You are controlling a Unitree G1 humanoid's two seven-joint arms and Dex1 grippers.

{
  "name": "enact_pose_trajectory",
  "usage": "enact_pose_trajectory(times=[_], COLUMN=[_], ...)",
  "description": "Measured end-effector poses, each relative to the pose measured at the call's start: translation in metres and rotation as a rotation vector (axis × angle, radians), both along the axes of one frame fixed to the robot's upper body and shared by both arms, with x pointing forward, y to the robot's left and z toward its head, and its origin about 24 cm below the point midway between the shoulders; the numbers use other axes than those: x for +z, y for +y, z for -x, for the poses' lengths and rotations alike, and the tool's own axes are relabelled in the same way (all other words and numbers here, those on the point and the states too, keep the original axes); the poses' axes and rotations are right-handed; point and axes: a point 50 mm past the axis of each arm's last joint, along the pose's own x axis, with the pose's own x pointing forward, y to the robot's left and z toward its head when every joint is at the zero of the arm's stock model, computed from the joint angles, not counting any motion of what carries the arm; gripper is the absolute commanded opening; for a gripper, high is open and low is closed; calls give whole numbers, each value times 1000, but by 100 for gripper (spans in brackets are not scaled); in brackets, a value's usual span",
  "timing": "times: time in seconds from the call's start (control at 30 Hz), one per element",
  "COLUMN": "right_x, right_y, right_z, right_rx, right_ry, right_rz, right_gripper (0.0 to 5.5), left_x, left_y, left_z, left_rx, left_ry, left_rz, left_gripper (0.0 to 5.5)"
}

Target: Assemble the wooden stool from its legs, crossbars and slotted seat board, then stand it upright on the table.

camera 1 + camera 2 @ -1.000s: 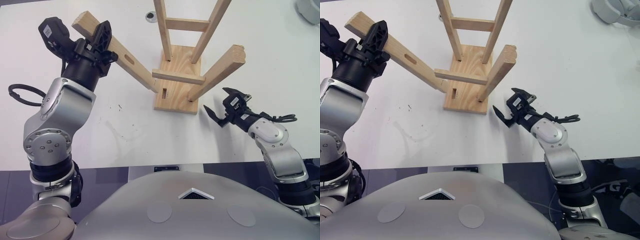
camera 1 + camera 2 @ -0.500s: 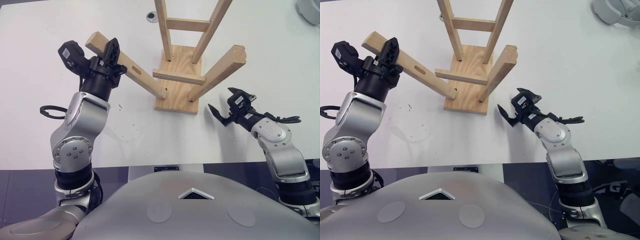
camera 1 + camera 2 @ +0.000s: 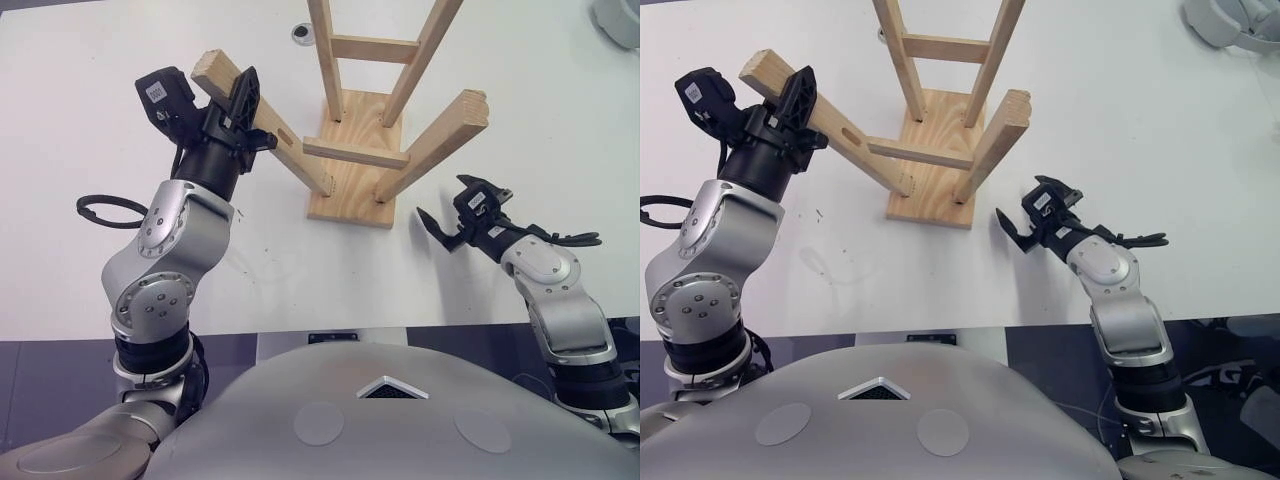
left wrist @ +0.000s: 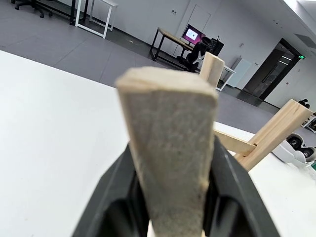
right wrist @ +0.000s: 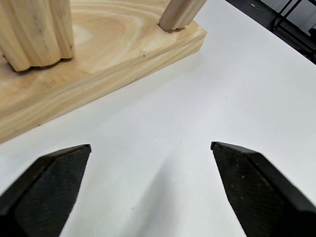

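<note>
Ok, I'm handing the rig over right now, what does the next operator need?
Left gripper: shut on the top of the leaning leg.
Right gripper: open, empty, over the table by the board's near right corner.
Done: board lies flat, three other legs stand in it.
Leaning leg's foot is at the board's near left slot; a crossbar's free end is still short of the leg's own slot; seated or not, cannot tell.
Left: straighten and seat that leg, then flip it all upright.
</note>
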Motion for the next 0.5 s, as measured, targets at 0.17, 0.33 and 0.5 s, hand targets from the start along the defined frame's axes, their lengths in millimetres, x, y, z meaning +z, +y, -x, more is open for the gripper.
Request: enact_pose_trajectory(times=[0.17, 0.33, 0.5], right_x=[0, 1, 4], right_y=[0, 4, 9], right_z=[0, -3, -6], right_rx=[-8, 0, 5], right_ry=[13, 15, 12], right_rz=[0, -4, -16], right_gripper=[454, 454, 454], left_x=[4, 6, 5], left_y=[-9, -17, -21], left_z=[6, 9, 10], left_rx=[-37, -54, -42], left_ry=[-34, -64, -63], left_rz=[-81, -152, -193], left_gripper=[104, 104, 104])
